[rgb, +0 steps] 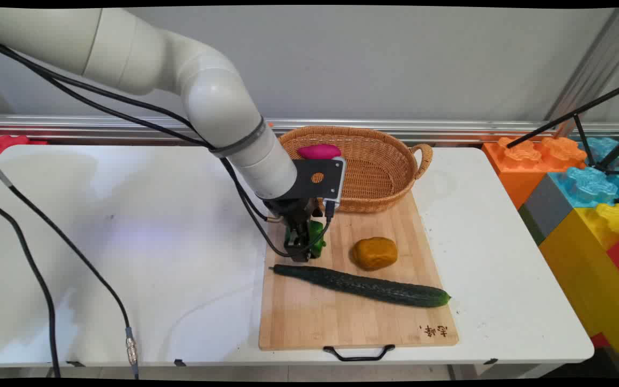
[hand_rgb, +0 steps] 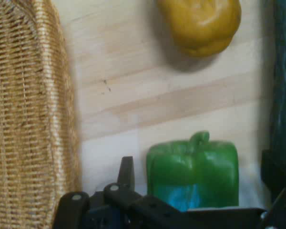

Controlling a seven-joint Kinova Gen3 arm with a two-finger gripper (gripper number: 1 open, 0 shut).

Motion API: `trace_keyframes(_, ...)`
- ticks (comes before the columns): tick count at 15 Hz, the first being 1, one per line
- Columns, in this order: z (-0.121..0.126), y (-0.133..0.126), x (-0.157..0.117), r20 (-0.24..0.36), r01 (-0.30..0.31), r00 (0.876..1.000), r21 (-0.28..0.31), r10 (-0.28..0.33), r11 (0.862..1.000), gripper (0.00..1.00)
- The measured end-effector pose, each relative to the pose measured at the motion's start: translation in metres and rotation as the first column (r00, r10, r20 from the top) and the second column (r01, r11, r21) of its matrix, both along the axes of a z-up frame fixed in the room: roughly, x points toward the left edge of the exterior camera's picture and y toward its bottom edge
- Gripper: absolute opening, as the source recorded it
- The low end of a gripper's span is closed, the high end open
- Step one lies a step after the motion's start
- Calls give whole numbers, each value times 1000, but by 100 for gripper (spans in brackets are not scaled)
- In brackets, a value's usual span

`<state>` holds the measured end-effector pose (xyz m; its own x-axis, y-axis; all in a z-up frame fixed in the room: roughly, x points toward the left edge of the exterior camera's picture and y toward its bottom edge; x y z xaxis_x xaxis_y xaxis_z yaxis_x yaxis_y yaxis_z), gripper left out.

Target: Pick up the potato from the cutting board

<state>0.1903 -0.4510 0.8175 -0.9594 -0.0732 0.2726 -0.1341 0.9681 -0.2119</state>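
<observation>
White table, grey wall behind, and on the table a wooden cutting board [rgb: 342, 317] carries the action. From the main view, the gripper [rgb: 300, 252] is down at the board's far-left part, right over a green pepper [rgb: 317, 240]. A yellow-orange pepper [rgb: 375, 253] sits just beside it, a long cucumber [rgb: 363, 286] lies nearer the camera, and a wicker basket [rgb: 379, 161] with a pink piece [rgb: 318, 151] inside rests at the board's far end.

Now the hand view: the green pepper [hand_rgb: 193, 169] stands between the fingers, which are spread wide, one finger [hand_rgb: 126, 172] just clear of its side. Nothing held, no contact visible. It looks light, smooth, probably slippery and hollow, so the flat sides seem the best grip.
</observation>
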Motion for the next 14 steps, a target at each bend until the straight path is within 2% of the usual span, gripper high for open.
trace_keyframes(3, 2, 0, -8, -24, -27, 999, 12, 27, 1000, 100)
trace_keyframes(7, 9, -4, -29, -88, -89, 992, 41, 93, 995, 100)
trace_keyframes(11, 14, -13, -55, -172, -178, 967, 82, 190, 981, 100)
trace_keyframes(14, 5, -20, -66, -210, -254, 938, 120, 275, 960, 100)
